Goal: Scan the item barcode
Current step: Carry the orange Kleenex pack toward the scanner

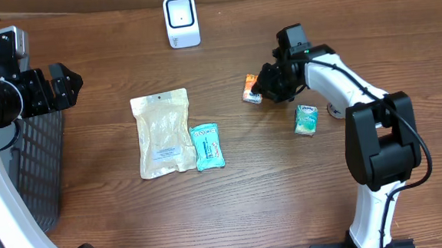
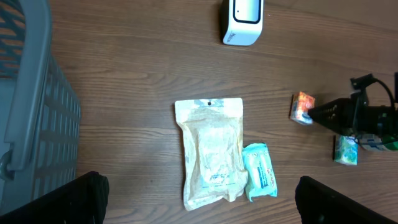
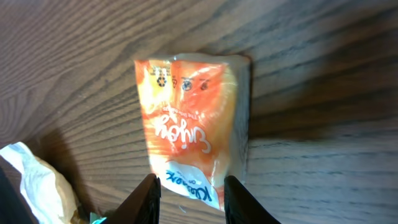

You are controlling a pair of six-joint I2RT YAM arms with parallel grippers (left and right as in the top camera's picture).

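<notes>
Packet (image 1: pixel 251 89) lies flat, right of centre, below-right of scanner (image 1: pixel 181 20). Right gripper (image 3: pixel 189 190) is held over its near end, fingers slightly apart, nothing clamped, likely positioned for pickup. Left gripper (image 1: pixel 71 85) is parked at far left, fully open.

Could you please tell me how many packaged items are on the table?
4: a large beige pouch at mid-table, a teal packet beside it, an orange tissue pack farther right, and a green pack beyond that. Something partly hidden by the right arm may be a fifth.
</notes>
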